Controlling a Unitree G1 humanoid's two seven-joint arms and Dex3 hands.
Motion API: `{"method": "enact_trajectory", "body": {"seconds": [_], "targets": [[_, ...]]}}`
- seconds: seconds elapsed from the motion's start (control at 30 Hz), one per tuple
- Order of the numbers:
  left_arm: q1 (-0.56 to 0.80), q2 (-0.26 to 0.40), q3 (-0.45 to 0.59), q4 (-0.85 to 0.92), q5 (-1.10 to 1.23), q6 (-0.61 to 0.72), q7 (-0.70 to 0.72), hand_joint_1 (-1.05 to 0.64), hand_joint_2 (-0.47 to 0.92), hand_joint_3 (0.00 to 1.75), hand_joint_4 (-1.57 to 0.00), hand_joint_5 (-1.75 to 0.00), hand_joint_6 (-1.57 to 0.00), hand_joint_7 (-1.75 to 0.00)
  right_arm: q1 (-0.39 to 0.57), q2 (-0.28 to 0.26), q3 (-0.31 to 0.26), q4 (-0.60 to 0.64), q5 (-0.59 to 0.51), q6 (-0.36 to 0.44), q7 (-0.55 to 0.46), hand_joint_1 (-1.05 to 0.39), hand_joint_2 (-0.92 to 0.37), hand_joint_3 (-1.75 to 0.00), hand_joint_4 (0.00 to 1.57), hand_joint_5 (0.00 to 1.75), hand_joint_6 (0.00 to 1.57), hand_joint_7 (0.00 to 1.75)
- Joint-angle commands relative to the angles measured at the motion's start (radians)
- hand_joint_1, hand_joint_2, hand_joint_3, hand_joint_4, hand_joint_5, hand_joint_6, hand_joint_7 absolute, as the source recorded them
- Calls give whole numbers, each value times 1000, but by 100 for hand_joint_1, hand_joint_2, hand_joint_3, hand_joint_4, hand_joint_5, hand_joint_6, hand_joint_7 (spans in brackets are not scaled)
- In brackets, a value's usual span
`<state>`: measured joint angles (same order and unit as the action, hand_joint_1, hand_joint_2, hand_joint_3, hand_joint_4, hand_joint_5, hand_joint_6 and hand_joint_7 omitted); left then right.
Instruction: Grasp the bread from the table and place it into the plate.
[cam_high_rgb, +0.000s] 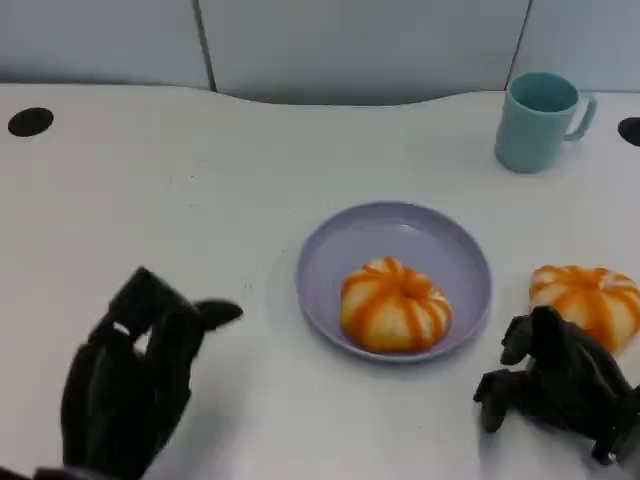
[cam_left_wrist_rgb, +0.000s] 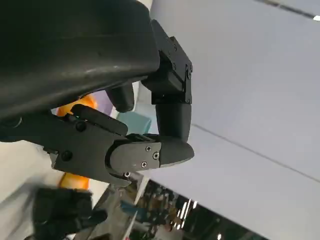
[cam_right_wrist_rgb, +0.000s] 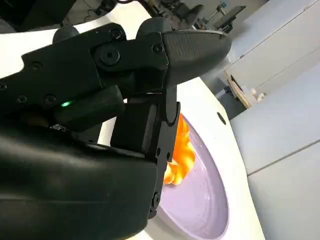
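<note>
Head view: one bread (cam_high_rgb: 395, 305) sits in the plate (cam_high_rgb: 330, 250); another bread (cam_high_rgb: 587, 300) lies on the counter (cam_high_rgb: 200, 200) near its right edge, just behind the right hand (cam_high_rgb: 555, 385), fingers curled, holding nothing. Left hand (cam_high_rgb: 130, 375) hangs released over open counter. A mug (cam_high_rgb: 540, 120) stands well back.

Left wrist view: the left hand's fingers (cam_left_wrist_rgb: 167, 100) grasp nothing.

Right wrist view: the right hand's fingers (cam_right_wrist_rgb: 145, 125) hang beside the plate (cam_right_wrist_rgb: 200, 200).

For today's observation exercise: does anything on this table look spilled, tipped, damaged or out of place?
Nothing stands out. One bread sits inside the plate, a second bread lies on the table beside the right hand, and the mug stands upright.
</note>
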<state>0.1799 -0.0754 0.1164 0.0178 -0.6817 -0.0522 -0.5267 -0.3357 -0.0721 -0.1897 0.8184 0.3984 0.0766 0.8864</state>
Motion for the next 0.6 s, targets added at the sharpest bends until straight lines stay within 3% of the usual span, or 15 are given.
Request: {"method": "enact_trajectory", "body": {"seconds": [0.03, 0.6], "targets": [[35, 10, 22, 32, -4, 14, -39, -50, 92, 40, -91, -175, -61, -175, 20, -12, -5, -14, 0, 16, -9, -52, -92, -31, 157, 74, 157, 47], [84, -38, 19, 1, 11, 4, -48, -50, 92, 38, -92, -175, -63, -175, 42, -18, 2, -52, -7, 14, -10, -52, -92, -30, 157, 73, 157, 46]]}}
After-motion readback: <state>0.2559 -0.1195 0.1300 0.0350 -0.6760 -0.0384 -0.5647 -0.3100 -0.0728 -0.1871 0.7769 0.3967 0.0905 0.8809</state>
